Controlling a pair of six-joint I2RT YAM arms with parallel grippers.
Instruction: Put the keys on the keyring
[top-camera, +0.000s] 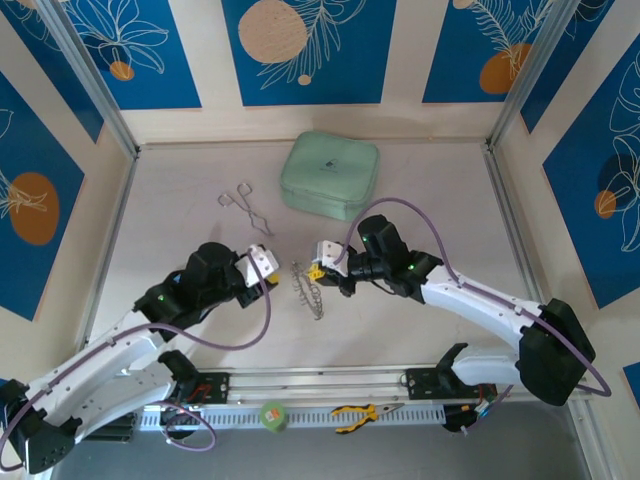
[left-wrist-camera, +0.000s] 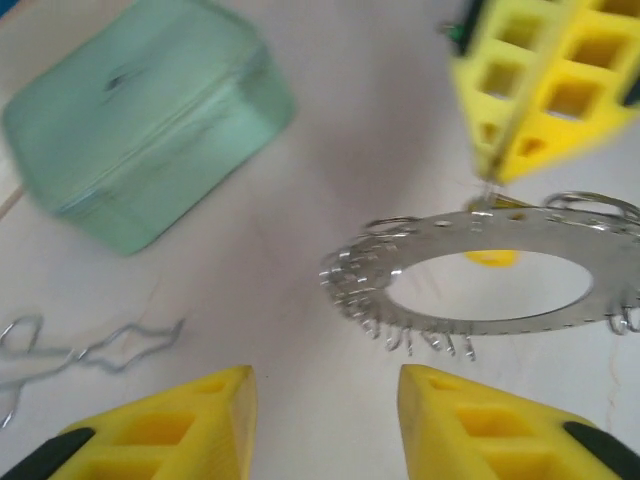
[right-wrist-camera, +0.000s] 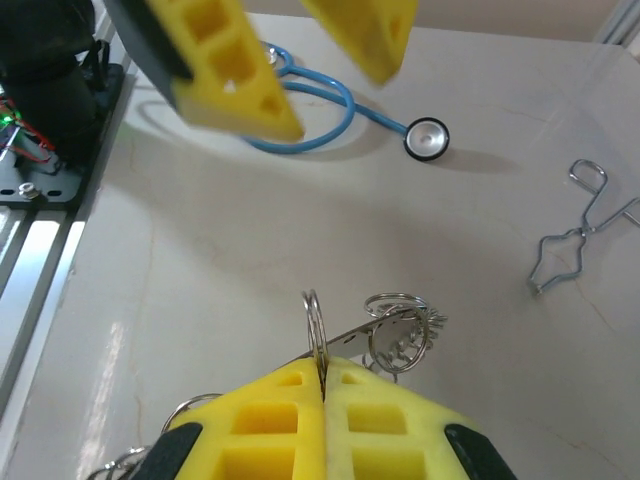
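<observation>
- Left gripper (left-wrist-camera: 325, 380), left wrist view: its two yellow fingers (left-wrist-camera: 180, 425) sit at the bottom edge, well apart. Nothing is between them but bare table (left-wrist-camera: 300, 200).
- Just beyond those fingers lies the keyring (left-wrist-camera: 440, 235), a flat silver band. Small wire loops are bunched along its near and left rim.
- Right gripper (right-wrist-camera: 322, 365), right wrist view: fingers are pressed together and clamped on the keyring's rim. One loop stands upright at the seam, and the band runs out to the right of the fingertips.
- Left wrist view: the right gripper's yellow tip meets the keyring at its far edge.
- Top view: both grippers face each other at mid-table. The keyring lies between them, just toward the arm bases and closer to the right one.
- A small yellow piece (left-wrist-camera: 490, 258) shows through the ring's hole. I cannot tell whether it is a key, and the green-headed key cannot be made out.
- Green case (top-camera: 330, 175) sits toward the back of the table, well apart from the ring.
- Forceps (top-camera: 247, 208) lie flat on the table to the left of the case.
- Blue stethoscope (right-wrist-camera: 330, 110) lies on the table beyond the left gripper's fingers.
- Yellow-handled pliers (top-camera: 358, 412) lie on the front rail between the arm bases.
</observation>
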